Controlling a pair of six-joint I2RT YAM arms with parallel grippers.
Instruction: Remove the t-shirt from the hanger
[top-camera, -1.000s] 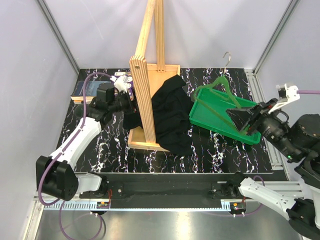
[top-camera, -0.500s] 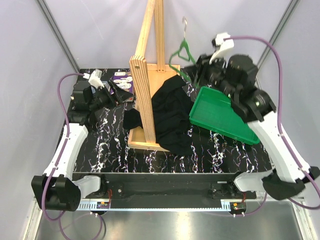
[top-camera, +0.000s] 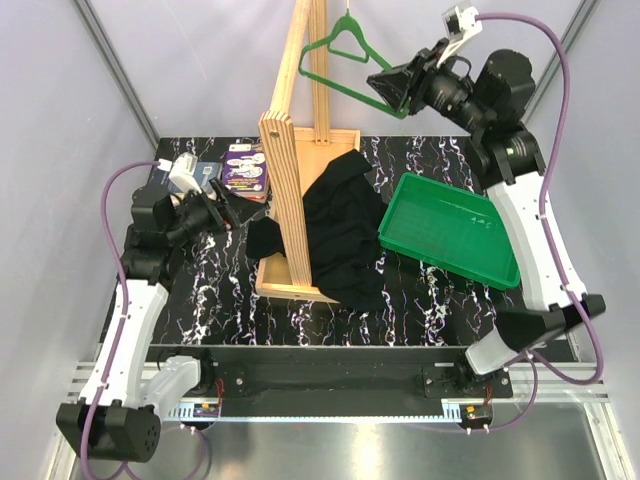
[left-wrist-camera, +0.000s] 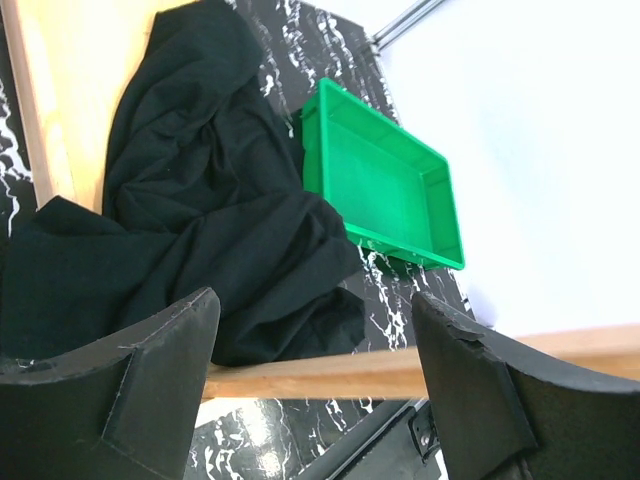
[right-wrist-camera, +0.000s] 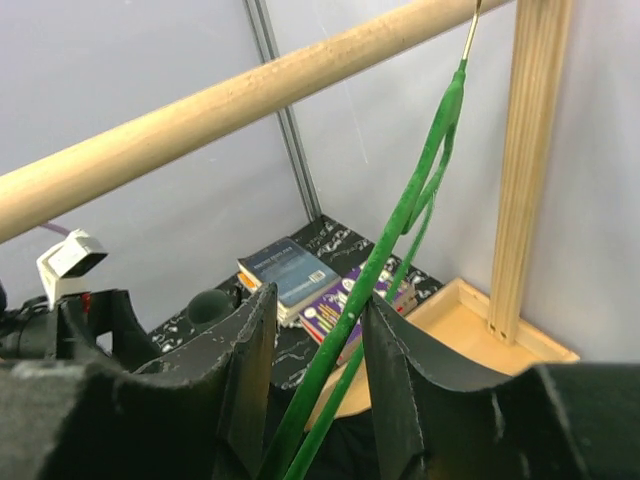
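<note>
The removal itself looks done. The t-shirt (top-camera: 340, 232) lies in a loose black heap on the bench (top-camera: 450, 312), draped over the base of the wooden stand (top-camera: 285, 190) and reaching almost to the green tray (top-camera: 450, 225), with nothing threaded through it. The hanger (right-wrist-camera: 400, 218) is bare. The right claw (top-camera: 393, 88) is closed on its lower frame and holds it high above the bench, well clear of the cloth. In the right wrist view its hook sits close to the stand's wooden rod (right-wrist-camera: 250, 95), though whether it touches the rod cannot be told from here.

The left claw (left-wrist-camera: 315, 310) is spread wide with nothing between its fingers. It is held well above the left side of the bench, pointed towards the shirt and the tray.

What is left, by the look of it, is only to dispose of the empty hanger (onto the rod seems the likely place, given where the hook is).

As for writing, a blue book (right-wrist-camera: 290, 268) and a purple-covered one (top-camera: 245, 165) lie at the back left of the bench. The purple cover carries pale markings, but nothing on either is legible. The shirt and the tray show no label or brand.
</note>
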